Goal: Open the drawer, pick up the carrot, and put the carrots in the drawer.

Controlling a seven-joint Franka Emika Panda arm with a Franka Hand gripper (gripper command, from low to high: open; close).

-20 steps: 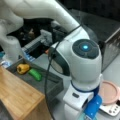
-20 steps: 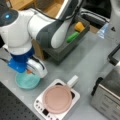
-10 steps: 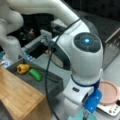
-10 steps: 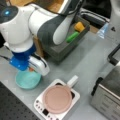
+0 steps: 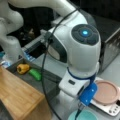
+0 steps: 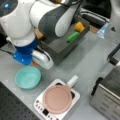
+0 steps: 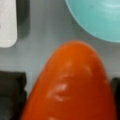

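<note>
On the grey counter, the hand points down beside the teal bowl, clamped on the carrot.

A turquoise bowl sits on the grey bench, near a white hot plate carrying a pink pan. A yellow pepper-like piece and a long green vegetable lie just beside each other. A steel toaster oven stands at a front view's right.
</note>
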